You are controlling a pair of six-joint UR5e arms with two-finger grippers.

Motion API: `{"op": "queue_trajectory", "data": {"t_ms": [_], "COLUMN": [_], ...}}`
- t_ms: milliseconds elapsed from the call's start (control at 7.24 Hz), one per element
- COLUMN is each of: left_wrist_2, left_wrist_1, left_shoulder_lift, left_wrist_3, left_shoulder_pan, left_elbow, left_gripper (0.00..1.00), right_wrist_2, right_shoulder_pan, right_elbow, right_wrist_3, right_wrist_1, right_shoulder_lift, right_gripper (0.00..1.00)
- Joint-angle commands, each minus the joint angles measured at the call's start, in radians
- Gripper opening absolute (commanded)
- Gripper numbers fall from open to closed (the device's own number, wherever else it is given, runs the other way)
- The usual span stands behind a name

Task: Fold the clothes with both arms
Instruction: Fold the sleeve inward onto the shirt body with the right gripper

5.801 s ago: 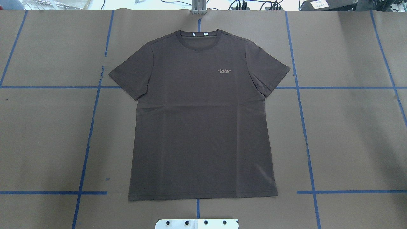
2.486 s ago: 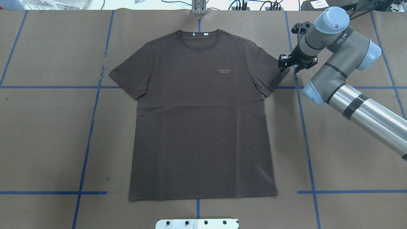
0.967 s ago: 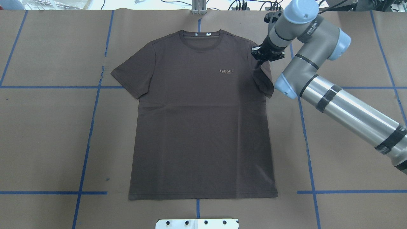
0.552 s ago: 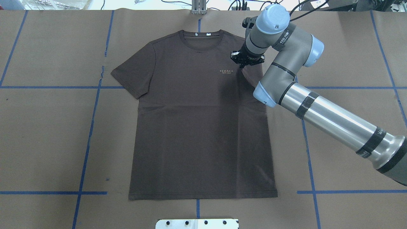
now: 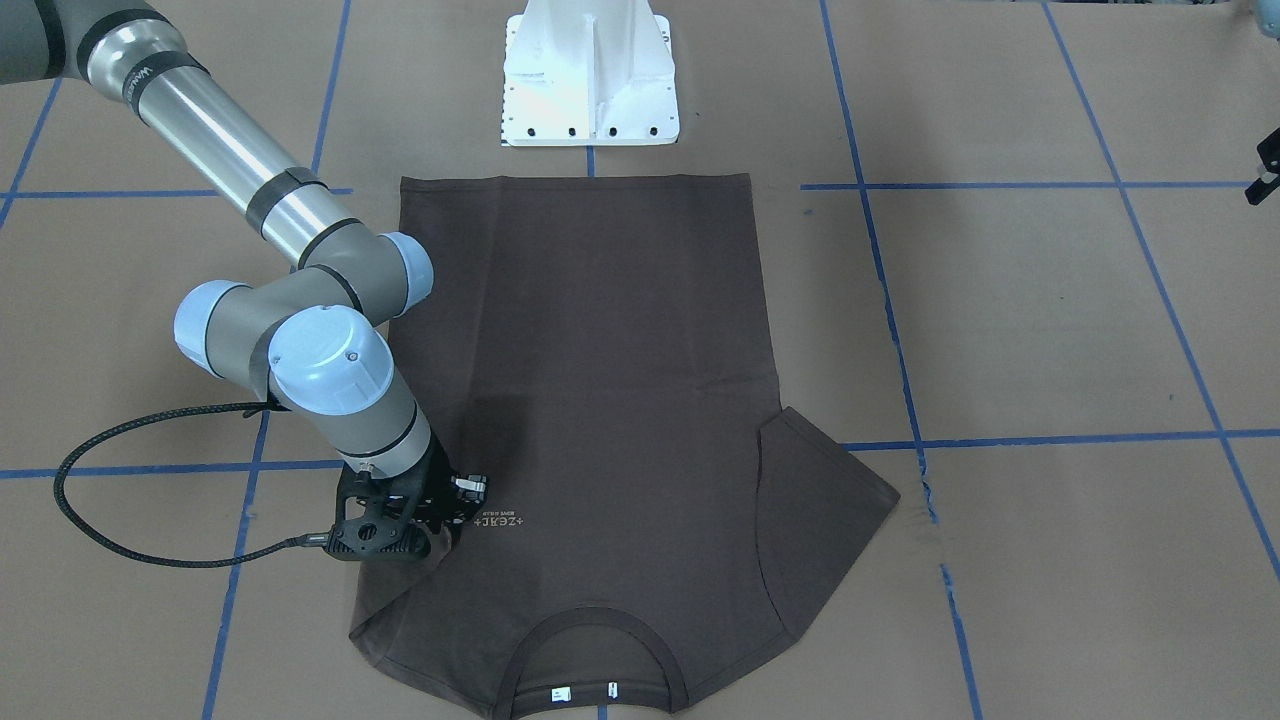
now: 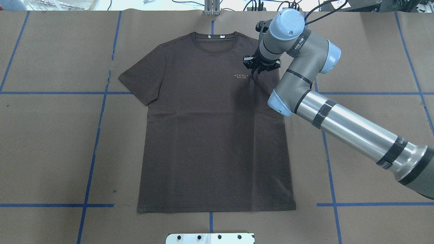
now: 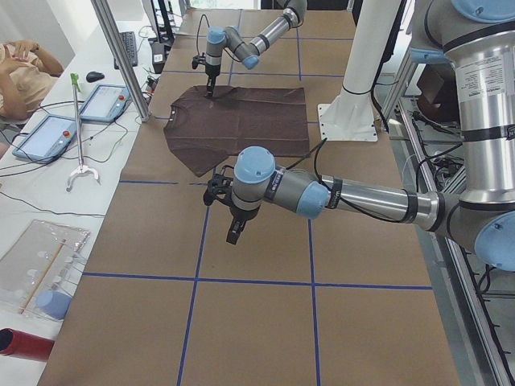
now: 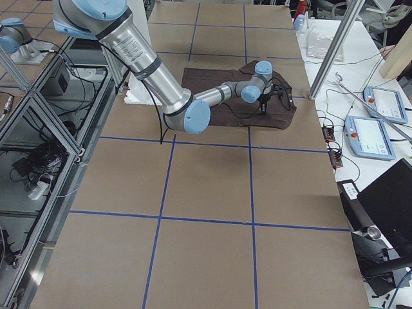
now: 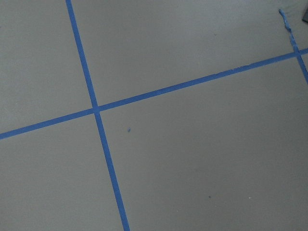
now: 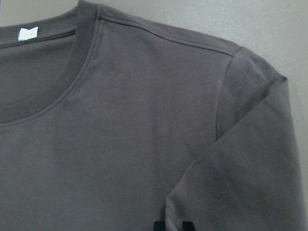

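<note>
one t-shirt (image 6: 213, 142) sleeve, folded inward, is partly hidden by the right claw (image 6: 255, 71).

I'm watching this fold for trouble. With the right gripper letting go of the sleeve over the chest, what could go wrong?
The right gripper is letting go of the sleeve and nothing pins the shirt, so more pull might drag it askew. The left gripper hangs over the table, off the shirt, too far to steady it.
</note>
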Motion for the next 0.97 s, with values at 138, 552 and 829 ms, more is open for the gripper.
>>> {"op": "queue_trajectory", "data": {"t_ms": [138, 552, 829], "left_wrist_2": [-0.078, -0.038, 0.173], "left_wrist_1": [-0.105, -0.099, -0.107], "left_shoulder_lift": [-0.072, -0.372, -0.546], "left_wrist_3": [-0.187, -0.600, -0.792], "left_shoulder_pan": [0.115, 0.297, 0.492], "left_elbow": [0.015, 0.189, 0.318], "left_gripper": [1.00, 1.00, 1.00], "right_wrist_2": [0.070, 0.197, 0.298], "right_shoulder_pan": [0.022, 0.061, 0.128], "right_elbow": [0.171, 0.539, 0.704], "right_wrist_3": [0.008, -0.009, 0.007], "right_wrist_1": [0.035, 0.052, 0.036], "right_shoulder_lift": [-0.116, -0.434, -0.589], "right_gripper": [1.00, 1.00, 1.00]}}
